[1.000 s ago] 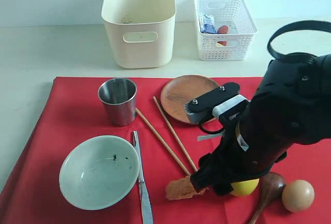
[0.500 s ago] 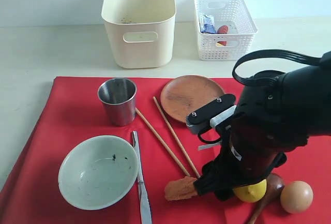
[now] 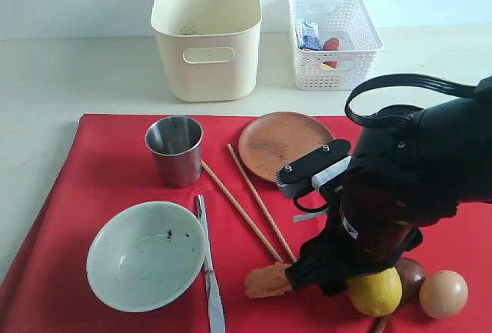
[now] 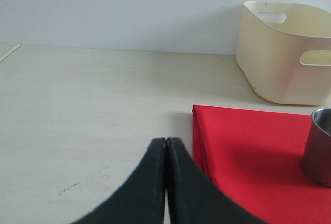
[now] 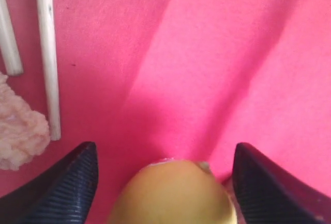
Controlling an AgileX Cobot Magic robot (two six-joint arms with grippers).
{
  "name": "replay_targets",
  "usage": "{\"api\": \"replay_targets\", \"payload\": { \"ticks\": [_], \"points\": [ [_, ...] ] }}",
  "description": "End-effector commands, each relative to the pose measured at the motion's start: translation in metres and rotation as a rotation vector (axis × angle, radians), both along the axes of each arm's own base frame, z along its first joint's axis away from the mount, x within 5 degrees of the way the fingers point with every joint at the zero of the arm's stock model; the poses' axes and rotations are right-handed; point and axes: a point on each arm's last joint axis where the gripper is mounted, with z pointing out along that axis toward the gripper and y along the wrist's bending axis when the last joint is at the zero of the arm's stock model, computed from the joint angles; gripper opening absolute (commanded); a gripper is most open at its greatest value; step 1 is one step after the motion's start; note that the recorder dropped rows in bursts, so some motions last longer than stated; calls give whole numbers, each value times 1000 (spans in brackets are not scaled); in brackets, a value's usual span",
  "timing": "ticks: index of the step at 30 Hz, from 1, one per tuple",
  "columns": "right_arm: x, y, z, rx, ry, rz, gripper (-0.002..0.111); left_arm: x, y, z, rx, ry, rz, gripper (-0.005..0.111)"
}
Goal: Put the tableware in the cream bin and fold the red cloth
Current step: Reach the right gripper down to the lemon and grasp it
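Observation:
The red cloth lies spread on the table under a steel cup, brown plate, pale bowl, two chopsticks, knife and a dark wooden spoon, which is mostly hidden. The cream bin stands behind the cloth. My right gripper is open, low over the cloth, its fingers on either side of a yellow fruit. My left gripper is shut and holds nothing, over bare table beside the cloth's corner.
A white lattice basket with food packets stands right of the bin. An egg lies right of the spoon. A fried orange-brown piece sits at the chopsticks' near ends. The right arm covers the cloth's right part.
The right arm has come down and shifted slightly over the yellow fruit, which now shows more fully between the fingers. The spoon has shifted slightly to the right; the other tableware has not moved.

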Motion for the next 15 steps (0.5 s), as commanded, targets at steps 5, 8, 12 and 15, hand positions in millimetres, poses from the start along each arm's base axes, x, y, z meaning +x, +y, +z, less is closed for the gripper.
{"api": "replay_targets", "payload": {
  "ticks": [5, 8, 12, 15],
  "points": [
    [-1, -3, 21, -17, -5, -34, 69, 0, 0, 0, -1, 0, -7, 1],
    [-3, -7, 34, -2, -24, -40, 69, 0, 0, 0, -1, 0, -7, 1],
    [-8, -11, 43, 10, -21, -62, 69, 0, 0, 0, -1, 0, -7, 1],
    [-14, -12, 37, 51, 5, -87, 69, 0, 0, 0, -1, 0, -7, 1]
  ]
}}
